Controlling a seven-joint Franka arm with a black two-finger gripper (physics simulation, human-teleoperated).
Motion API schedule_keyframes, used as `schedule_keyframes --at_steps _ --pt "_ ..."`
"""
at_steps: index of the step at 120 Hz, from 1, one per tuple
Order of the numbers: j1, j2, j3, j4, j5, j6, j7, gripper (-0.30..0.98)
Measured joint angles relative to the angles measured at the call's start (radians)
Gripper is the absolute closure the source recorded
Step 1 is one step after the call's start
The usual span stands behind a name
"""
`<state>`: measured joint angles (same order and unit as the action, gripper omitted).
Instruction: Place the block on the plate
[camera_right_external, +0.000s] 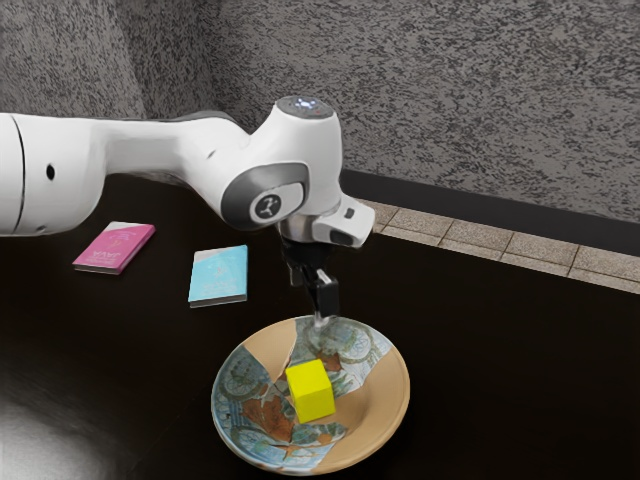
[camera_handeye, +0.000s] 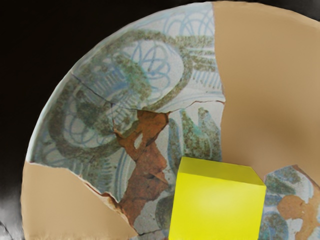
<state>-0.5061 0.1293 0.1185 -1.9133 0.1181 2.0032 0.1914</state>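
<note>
The black gripper (camera_right_external: 322, 295) hangs over the far part of the patterned plate (camera_right_external: 385, 410) in the exterior view, a little above and behind the yellow block (camera_right_external: 311, 391). I cannot tell how far it is spread. The block stands apart from it, within the plate's rim and near the middle, seemingly on the plate's surface. In the wrist view the yellow block (camera_handeye: 217, 205) is large at the lower edge, with part of it cut off, and the plate (camera_handeye: 270, 75) with its blue-green pattern and tan patches lies around and beneath it.
A pink book (camera_right_external: 115, 247) and a light blue book (camera_right_external: 219, 275) lie on the black table (camera_right_external: 500, 370), toward the exterior view's left from the plate. A textured grey wall and a tiled strip run behind the table.
</note>
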Motion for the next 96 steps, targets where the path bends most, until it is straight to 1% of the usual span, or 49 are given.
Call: schedule_keyframes --at_steps 33,44,52,81,96 --pt "0.011 -0.029 0.008 0.189 -0.007 -0.179 -0.007 0.0" --pt "0.044 -0.038 0.013 0.268 -0.006 -0.237 -0.009 0.0" --pt "0.101 -0.039 0.017 0.31 -0.004 -0.276 -0.01 0.0" --pt "0.381 -0.053 0.019 0.379 -0.001 -0.351 -0.01 0.0" --pt "0.468 -0.08 0.018 0.425 -0.009 -0.394 -0.006 0.0"
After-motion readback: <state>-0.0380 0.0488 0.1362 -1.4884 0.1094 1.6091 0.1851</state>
